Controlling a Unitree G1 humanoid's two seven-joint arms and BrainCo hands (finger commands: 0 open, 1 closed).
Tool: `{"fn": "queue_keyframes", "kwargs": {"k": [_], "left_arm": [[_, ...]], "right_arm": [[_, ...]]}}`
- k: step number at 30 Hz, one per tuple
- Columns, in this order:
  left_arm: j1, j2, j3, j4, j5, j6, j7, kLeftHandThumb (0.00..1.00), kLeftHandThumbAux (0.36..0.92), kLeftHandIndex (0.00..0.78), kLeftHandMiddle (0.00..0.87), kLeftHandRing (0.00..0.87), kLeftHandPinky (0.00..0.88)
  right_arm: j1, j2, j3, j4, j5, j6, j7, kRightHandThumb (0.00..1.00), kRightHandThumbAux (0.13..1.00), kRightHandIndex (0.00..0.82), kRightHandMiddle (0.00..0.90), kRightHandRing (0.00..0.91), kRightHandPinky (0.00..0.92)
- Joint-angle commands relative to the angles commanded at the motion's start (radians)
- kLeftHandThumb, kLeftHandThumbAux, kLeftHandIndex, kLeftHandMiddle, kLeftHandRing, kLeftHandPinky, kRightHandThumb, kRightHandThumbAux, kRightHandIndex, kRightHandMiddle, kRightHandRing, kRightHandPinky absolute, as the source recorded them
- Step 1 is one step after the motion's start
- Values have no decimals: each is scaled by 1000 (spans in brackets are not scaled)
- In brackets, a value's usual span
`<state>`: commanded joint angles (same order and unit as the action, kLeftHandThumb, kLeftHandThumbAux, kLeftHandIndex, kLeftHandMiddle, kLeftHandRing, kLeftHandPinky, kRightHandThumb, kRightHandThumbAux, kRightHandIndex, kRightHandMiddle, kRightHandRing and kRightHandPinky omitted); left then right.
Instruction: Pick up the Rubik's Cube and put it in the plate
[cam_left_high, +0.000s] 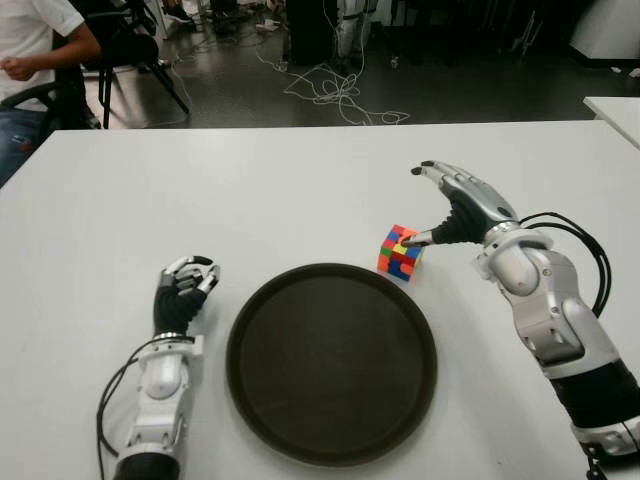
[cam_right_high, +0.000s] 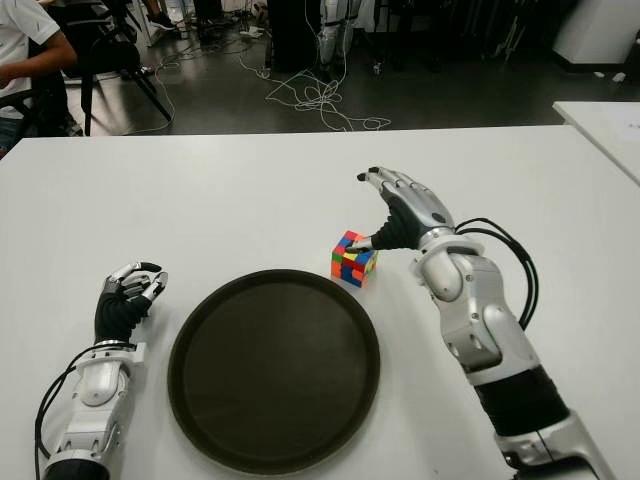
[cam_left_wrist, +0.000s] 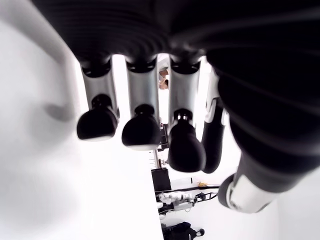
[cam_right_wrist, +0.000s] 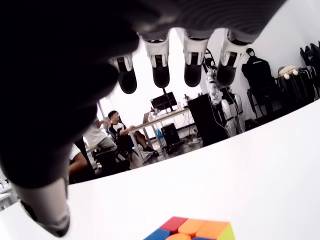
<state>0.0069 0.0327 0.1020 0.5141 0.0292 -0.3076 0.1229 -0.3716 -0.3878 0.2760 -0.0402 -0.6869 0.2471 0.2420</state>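
The multicoloured Rubik's Cube (cam_left_high: 400, 251) sits on the table just beyond the empty dark round plate (cam_left_high: 331, 362).

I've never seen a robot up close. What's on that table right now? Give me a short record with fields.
Rubik's Cube: on the white table, just beyond the plate's far right rim
plate: dark, round, nothing in it
right robot hand: open, over the cube's right side, thumb by the cube
left robot hand: curled, holding nothing, left of the plate
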Motion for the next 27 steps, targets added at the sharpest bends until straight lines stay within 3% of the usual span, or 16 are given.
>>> {"fn": "queue_keyframes", "kwargs": {"k": [27], "left_arm": [[3, -4, -2, -2, -5, -11, -2, 701, 708, 442, 815, 837, 825]], "right_arm": [[-63, 0, 57, 94, -10, 4, 13, 0, 749, 0, 0, 0, 0]]}}
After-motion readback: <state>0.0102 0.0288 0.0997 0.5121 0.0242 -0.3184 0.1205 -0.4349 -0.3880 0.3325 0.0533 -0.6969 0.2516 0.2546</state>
